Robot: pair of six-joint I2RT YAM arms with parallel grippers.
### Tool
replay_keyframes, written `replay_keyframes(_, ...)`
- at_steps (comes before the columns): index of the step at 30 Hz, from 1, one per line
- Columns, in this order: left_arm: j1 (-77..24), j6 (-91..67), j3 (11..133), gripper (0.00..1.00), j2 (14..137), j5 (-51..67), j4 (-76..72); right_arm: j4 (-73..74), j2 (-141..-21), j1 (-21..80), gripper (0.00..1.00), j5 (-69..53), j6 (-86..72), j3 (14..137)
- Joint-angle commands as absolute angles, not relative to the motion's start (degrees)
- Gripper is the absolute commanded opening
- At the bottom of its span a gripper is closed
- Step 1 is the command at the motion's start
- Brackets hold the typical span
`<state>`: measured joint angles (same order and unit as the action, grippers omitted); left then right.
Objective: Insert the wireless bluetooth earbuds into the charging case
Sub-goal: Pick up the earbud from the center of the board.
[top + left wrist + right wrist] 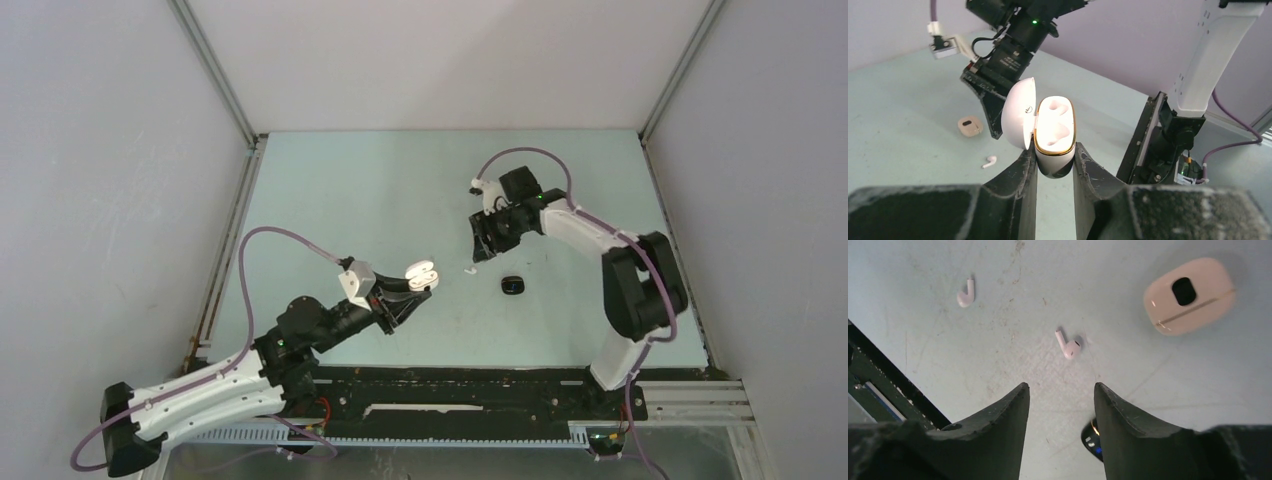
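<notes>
While the left tool (pixel 1055 160) grips the open white charging case (pixel 1054 132) aloft, the right tool (pixel 1062 395) hangs part-open, empty, above a white earbud (pixel 1068 346) on open worktop (pixel 1013 340); another earbud (pixel 966 294) lies apart.

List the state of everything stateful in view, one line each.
white case: lid open, both wells empty, gripped
beige case: shut, on table
black case: on table, looks shut
earbuds: two white, loose on table, not in any case
left pincer: shut on white case
right pincer: open, empty
</notes>
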<state>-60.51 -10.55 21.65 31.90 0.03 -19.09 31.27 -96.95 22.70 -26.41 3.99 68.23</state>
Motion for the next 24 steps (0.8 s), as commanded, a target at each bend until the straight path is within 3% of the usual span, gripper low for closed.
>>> replay_keyframes(1, -60.47, -11.0, 20.45, 0.0, 32.33, -2.09, -21.98, 33.86, -103.66, 24.36, 0.54, -24.52, -3.45, 74.14)
replay_keyframes(24, -60.47, -13.34, 19.16, 0.0, 34.15, -0.44, -24.06, 38.4, -116.27, 32.57, 0.48, -3.27, -8.4, 86.38)
